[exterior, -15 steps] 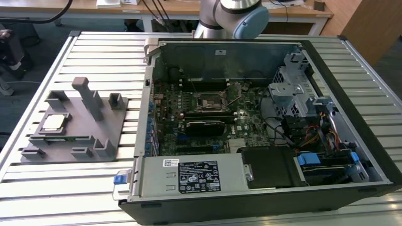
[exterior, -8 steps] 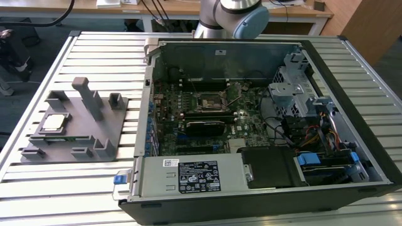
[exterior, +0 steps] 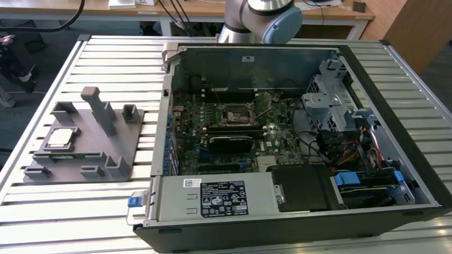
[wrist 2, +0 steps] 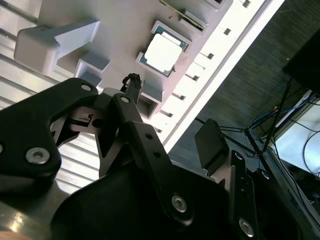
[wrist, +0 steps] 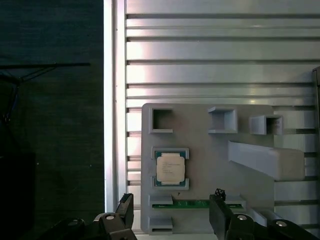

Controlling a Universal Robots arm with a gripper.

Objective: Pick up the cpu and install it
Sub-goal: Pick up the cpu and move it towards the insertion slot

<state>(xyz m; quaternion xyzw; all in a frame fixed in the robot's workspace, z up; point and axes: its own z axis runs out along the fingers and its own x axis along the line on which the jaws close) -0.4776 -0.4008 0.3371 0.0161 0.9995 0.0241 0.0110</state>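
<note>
Slatted table (wrist: 215,50), cpu (wrist: 170,167) in grey fixture (wrist: 210,165), claw (wrist: 171,205) spread, empty

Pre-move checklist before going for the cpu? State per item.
1. cpu lies flat in its pocket on the grey fixture: ok.
2. fingers apart, nothing between them: ok.
3. gripper lined up with the cpu; in the first wrist view the chip sits between the finger lines, untouched: ok.
4. tall fixture post stands beside the pocket, apart from the fingers: ok.
5. motherboard socket open and bare for the chip: cannot tell.
6. computer case has its side off, board exposed: ok.
</note>
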